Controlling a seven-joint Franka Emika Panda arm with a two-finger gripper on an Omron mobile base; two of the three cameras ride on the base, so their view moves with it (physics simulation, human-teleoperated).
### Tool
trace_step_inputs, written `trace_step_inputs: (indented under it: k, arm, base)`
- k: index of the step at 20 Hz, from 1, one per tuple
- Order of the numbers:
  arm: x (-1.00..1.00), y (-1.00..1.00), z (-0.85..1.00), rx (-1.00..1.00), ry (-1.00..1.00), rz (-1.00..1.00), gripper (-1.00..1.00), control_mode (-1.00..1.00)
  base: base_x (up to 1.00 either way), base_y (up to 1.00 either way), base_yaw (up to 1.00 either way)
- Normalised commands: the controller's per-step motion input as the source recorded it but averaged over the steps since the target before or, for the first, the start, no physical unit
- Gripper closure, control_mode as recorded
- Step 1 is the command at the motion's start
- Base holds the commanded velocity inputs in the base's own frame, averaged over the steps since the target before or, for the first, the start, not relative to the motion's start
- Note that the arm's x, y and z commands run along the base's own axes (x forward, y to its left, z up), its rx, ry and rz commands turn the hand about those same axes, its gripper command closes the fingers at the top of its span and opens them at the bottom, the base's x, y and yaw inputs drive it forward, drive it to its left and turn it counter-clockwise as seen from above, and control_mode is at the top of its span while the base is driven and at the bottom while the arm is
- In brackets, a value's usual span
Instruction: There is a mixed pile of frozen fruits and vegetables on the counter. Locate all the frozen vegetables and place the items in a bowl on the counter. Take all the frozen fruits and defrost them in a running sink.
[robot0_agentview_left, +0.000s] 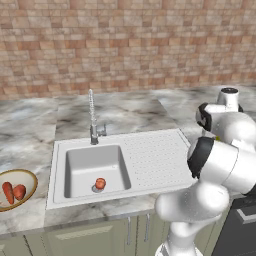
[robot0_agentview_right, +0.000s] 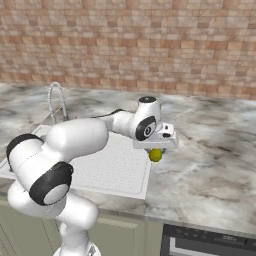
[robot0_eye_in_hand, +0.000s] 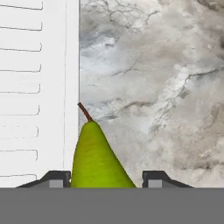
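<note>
the white arm (robot0_agentview_right: 75, 145) reaches forward from its base, elbow bent and forearm stretched out level, wrist turned so the hand points straight down. the gripper (robot0_agentview_right: 155, 152) hangs low with its two dark fingertips (robot0_eye_in_hand: 57, 178) set either side of a yellow-green pear (robot0_eye_in_hand: 96, 159), closed on it.

A red-brown brick wall (robot0_agentview_left: 125, 45) ran right across the back, pale green cabinet doors (robot0_agentview_left: 90, 237) sat low in front, and a dark appliance (robot0_agentview_right: 210, 242) showed at the lower right corner.
</note>
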Motion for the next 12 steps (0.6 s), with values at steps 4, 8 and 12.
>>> trace_step_inputs:
  k: [4, 8, 12]
  arm:
    - [0.17, 0.99, 0.00, -0.01, 0.17, -0.05, 1.00, -1.00]
    - [0.01, 1.00, 0.00, 0.00, 0.14, 0.00, 1.00, -1.00]
    - [0.00, 0.91, 0.04, 0.08, 0.02, 0.00, 1.00, -1.00]
  base:
    - [0.00, 0.00, 0.00]
    - [0.00, 0.00, 0.00]
    - [0.00, 0.00, 0.00]
